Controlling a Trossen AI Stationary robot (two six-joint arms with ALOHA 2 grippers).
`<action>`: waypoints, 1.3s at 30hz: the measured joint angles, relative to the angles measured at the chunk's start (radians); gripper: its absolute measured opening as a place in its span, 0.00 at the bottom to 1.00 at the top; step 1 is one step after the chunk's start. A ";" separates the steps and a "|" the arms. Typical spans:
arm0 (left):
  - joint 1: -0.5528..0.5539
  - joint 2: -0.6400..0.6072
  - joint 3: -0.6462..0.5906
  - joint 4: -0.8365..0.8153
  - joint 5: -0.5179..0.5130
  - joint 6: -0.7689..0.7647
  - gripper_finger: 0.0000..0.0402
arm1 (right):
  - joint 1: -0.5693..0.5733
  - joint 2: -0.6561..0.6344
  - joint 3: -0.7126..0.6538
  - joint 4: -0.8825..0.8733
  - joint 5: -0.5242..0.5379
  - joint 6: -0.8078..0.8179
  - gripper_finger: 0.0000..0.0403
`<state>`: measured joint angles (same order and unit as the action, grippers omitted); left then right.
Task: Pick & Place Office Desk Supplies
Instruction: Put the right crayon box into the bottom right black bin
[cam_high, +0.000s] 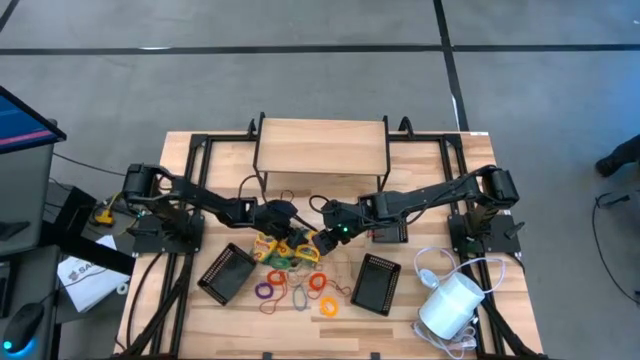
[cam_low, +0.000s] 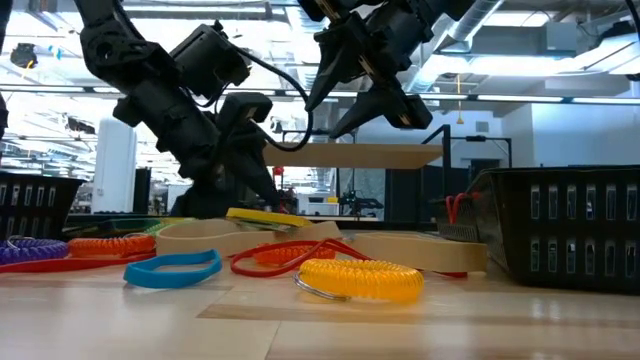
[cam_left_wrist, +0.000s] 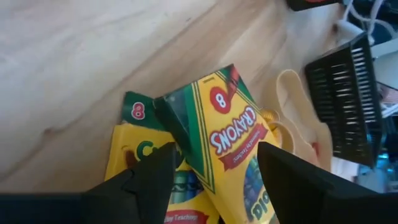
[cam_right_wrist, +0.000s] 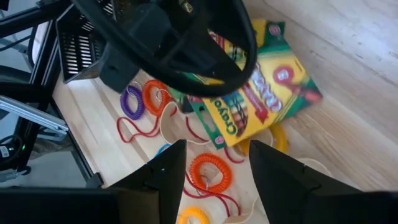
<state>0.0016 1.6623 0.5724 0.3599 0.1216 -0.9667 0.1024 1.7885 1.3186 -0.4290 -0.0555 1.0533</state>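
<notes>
Yellow-and-green crayon boxes (cam_left_wrist: 233, 143) lie overlapping at mid-table among scattered coloured coil loops (cam_high: 297, 287), between two black mesh trays (cam_high: 226, 272). The left gripper (cam_left_wrist: 214, 177) hovers just above the boxes, fingers apart and empty. The right gripper (cam_right_wrist: 214, 165) hangs nearby, likewise parted, holding nothing.

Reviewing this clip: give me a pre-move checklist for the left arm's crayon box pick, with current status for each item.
1. Left gripper open: ok.
2. Top crayon box between its fingers: ok, fingers straddle it; contact cannot tell.
3. Only one box in the grip line: not ok, a second crayon box lies partly under it.
4. Right gripper out of the way: cannot tell, it hovers open above the same pile.
5. Black mesh tray free to receive: ok, looks empty.
</notes>
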 joint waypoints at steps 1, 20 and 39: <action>-0.001 0.009 -0.001 0.019 0.002 -0.003 0.56 | 0.000 0.000 0.000 0.000 0.000 0.002 0.43; -0.018 0.025 -0.005 0.108 0.034 -0.005 0.49 | 0.001 0.000 0.000 0.019 0.000 0.003 0.43; -0.024 0.024 -0.004 0.165 0.043 0.018 0.02 | 0.001 0.000 0.000 0.019 0.000 0.006 0.43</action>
<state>-0.0227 1.6859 0.5682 0.5251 0.1646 -0.9485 0.1032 1.7885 1.3186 -0.4103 -0.0559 1.0590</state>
